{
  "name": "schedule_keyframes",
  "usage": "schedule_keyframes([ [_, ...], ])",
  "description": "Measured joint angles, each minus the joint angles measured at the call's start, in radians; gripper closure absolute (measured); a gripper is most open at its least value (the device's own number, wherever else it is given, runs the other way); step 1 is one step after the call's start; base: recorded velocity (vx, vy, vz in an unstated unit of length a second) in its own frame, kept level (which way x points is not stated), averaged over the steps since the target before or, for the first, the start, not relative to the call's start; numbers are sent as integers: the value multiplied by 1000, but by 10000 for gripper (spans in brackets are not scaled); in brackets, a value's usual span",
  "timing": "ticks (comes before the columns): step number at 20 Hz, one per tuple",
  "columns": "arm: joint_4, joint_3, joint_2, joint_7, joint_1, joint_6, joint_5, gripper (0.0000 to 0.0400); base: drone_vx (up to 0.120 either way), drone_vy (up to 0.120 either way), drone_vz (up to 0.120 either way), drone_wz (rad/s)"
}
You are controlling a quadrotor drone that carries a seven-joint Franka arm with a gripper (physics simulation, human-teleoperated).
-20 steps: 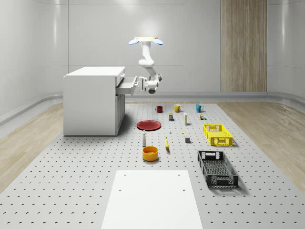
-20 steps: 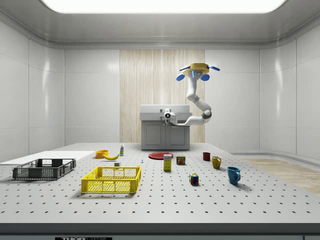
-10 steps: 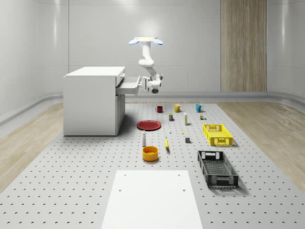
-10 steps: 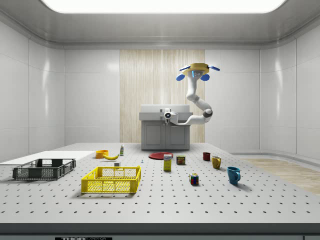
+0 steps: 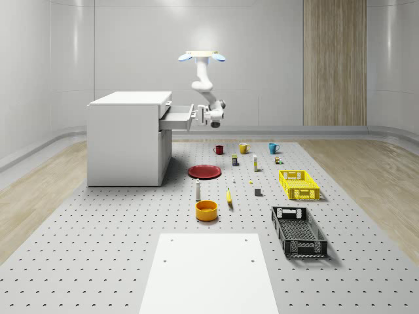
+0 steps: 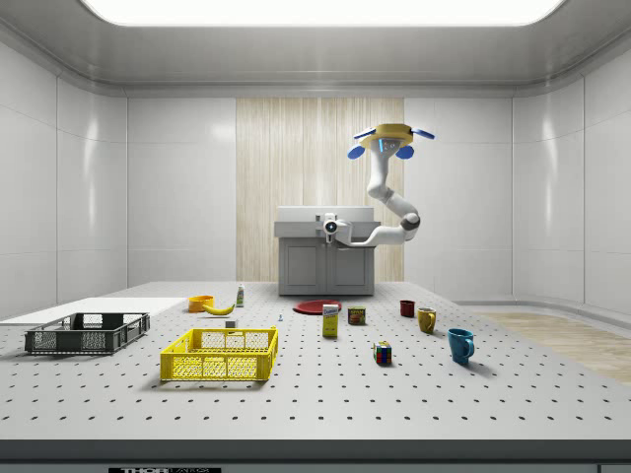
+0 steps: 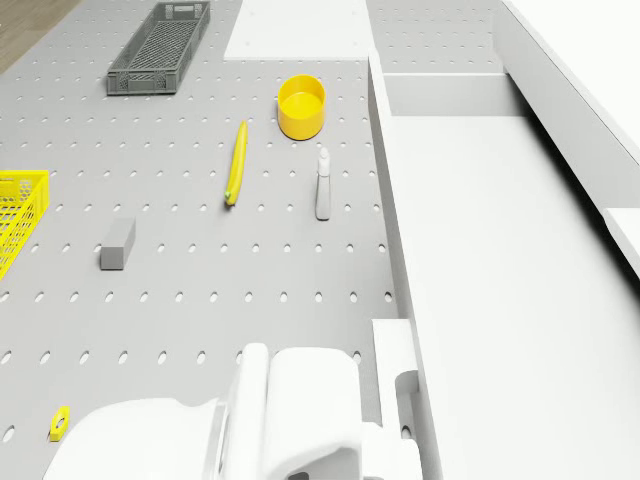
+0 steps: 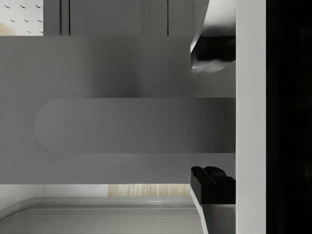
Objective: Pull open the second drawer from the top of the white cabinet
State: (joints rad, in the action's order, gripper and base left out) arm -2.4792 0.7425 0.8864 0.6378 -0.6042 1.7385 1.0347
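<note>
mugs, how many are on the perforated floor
3, in a row beyond the round red plate in the whole-scene view: a dark red mug, a yellow mug and a blue mug. Nothing suggests more are hidden.

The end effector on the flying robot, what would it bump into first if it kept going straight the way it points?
Probably the drawer front: the end effector faces it close up, a finger on each side of the handle. The drone hovers beside the cabinet.

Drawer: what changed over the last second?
The drawer slid a bit farther out toward the whole-scene view's right, and the gripper at its front moved with it. The drone still hovers beside the cabinet; floor items are unmoved.
</note>
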Motion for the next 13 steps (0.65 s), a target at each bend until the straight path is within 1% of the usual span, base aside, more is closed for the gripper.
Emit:
schedule_keyframes([
  [9, -2, 13, 19, 7, -24, 19, -15, 101, 0, 120, 0, 0],
  [10, -2, 14, 21, 8, -27, 21, -16, 101, 0, 80, 0, 0],
  [13, -3, 17, 25, 10, -33, 26, -20, 101, 0, 0, 0, 0],
])
